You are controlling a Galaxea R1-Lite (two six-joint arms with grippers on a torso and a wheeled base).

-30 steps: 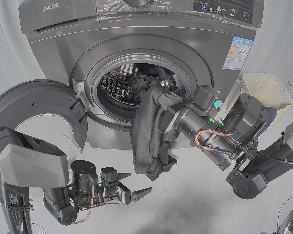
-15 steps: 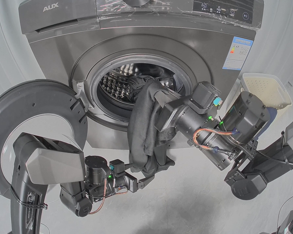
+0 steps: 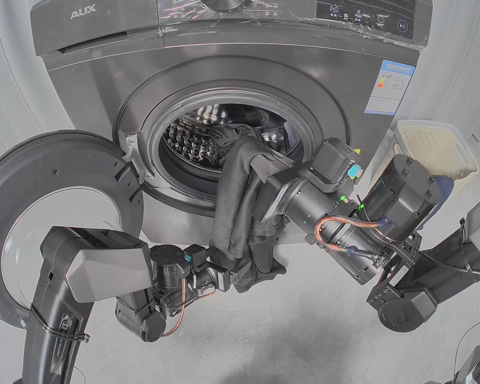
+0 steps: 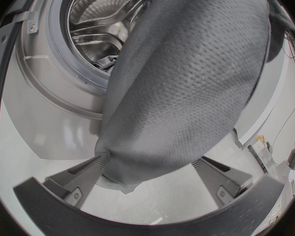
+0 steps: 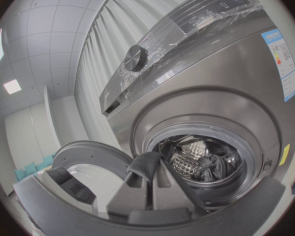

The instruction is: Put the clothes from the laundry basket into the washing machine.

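Observation:
A long dark grey garment (image 3: 234, 209) hangs from my right gripper in front of the washing machine's drum opening (image 3: 197, 140) and down over its front. My right gripper (image 5: 150, 184) is shut on the garment's upper part, a fold of cloth (image 5: 146, 163) pinched between its fingers, just in front of the drum. My left gripper (image 3: 233, 274) sits low, at the garment's hanging lower end. In the left wrist view its fingers (image 4: 88, 171) stand open on either side of the cloth (image 4: 186, 82). Another dark garment (image 5: 216, 169) lies inside the drum.
The round door (image 3: 58, 188) stands swung open to the left of the drum. A cream laundry basket (image 3: 437, 150) stands on the floor right of the machine, with blue cloth (image 3: 444, 188) at its near side. Bare light floor (image 3: 282, 321) lies in front.
My left arm has lowered and moved right, bringing its open gripper from above the bare floor to the garment's lower end. The right gripper and garment shifted slightly left.

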